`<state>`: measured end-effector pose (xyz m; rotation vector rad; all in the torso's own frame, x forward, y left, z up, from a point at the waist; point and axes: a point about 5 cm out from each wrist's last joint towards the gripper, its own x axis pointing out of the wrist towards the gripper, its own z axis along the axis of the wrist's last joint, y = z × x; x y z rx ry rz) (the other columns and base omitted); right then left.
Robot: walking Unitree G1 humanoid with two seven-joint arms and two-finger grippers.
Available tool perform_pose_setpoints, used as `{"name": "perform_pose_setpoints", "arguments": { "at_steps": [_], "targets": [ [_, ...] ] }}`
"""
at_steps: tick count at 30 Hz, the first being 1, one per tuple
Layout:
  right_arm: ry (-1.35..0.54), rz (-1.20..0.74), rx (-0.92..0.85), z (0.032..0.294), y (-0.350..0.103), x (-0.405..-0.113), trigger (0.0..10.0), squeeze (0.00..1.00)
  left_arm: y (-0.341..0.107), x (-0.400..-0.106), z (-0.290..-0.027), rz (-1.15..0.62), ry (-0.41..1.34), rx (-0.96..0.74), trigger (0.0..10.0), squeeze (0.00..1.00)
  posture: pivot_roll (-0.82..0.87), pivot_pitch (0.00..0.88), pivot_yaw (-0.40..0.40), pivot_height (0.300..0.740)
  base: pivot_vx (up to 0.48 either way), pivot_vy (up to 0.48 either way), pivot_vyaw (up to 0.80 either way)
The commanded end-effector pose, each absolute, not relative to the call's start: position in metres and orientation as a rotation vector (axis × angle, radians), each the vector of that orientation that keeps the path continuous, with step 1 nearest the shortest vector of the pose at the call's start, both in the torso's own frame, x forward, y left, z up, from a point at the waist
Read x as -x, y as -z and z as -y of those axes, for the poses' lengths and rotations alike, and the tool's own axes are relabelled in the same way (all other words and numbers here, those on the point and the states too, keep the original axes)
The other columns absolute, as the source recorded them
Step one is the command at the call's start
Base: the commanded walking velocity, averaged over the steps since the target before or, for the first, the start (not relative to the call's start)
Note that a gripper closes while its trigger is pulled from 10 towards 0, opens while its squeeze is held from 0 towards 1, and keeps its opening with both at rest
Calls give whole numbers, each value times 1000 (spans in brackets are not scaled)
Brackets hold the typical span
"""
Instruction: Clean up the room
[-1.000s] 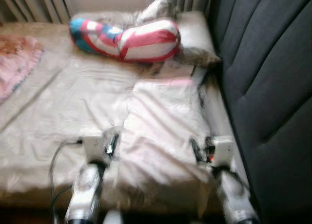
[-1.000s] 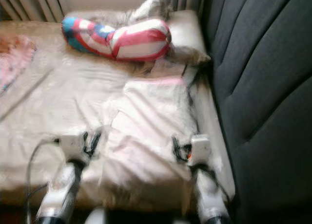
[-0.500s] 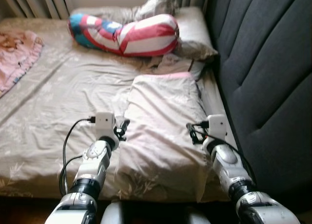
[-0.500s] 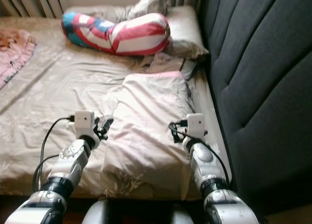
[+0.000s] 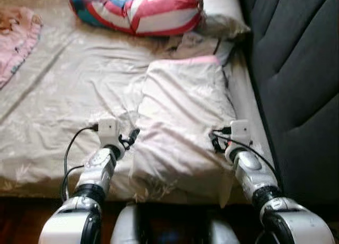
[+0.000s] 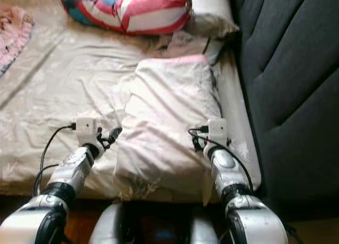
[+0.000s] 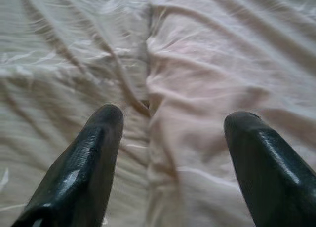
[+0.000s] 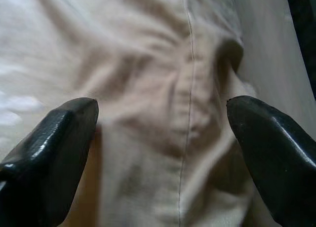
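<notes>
A pale pink-beige pillow (image 5: 183,127) lies lengthwise on the bed near its front edge. My left gripper (image 5: 131,137) sits at the pillow's left side, open. In the left wrist view one finger (image 7: 86,153) is over the sheet and the other (image 7: 266,163) over the pillow, with the pillow's edge between them. My right gripper (image 5: 216,143) is at the pillow's right side, open. The right wrist view has its fingertips (image 8: 54,138) wide apart over creased pillow fabric (image 8: 163,103). Neither gripper holds anything.
A red, white and blue striped bolster (image 5: 139,10) lies at the far end with a beige pillow (image 5: 225,18) beside it. A pink blanket (image 5: 16,42) is at the far left. A dark grey padded headboard (image 5: 299,69) runs along the right. The beige sheet (image 5: 69,90) is rumpled.
The picture has sharpened and shifted as the camera dipped toward the bed's front edge. Both grippers stay at the pillow's two sides, open as before.
</notes>
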<state>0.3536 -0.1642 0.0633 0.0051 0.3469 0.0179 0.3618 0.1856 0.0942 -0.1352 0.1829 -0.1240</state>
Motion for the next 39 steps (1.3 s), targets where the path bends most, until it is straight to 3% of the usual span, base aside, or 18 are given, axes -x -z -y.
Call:
{"name": "perform_pose_setpoints", "arguments": {
  "at_steps": [1, 10, 11, 12, 25, 29, 39],
  "targets": [
    [4, -378, -12, 167, -57, -350, 10000, 1000, -92, -360, -189, -186, 127, 130, 10000, 1000, -45, 297, 4, 655, 0, 0, 0],
    [51, -366, -30, 176, -61, -352, 10000, 1000, -92, -357, -189, -155, 162, 141, 10000, 1000, -35, 288, 18, 655, 0, 0, 0],
    [55, -367, -37, 176, -61, -352, 10000, 286, -93, -357, -188, -153, 162, 140, 10000, 1000, -32, 285, 18, 655, 0, 0, 0],
    [72, -370, -48, 179, -62, -353, 10000, 0, -95, -357, -188, -135, 168, 145, 10000, 0, -32, 284, 17, 655, 0, 0, 0],
    [116, -424, -176, 192, -61, -352, 10000, 0, -97, -347, -189, -75, 175, 182, 10000, 0, 0, 276, 11, 655, 0, 0, 0],
    [74, -477, -270, 186, -54, -350, 10000, 0, -99, -342, -193, -63, 172, 182, 10000, 0, 16, 277, 11, 655, 0, 0, 0],
    [-27, -564, -250, 175, -40, -340, 10000, 0, -101, -334, -192, -63, 173, 182, 10000, 0, 34, 290, 13, 655, 0, 0, 0]
  ]
}}
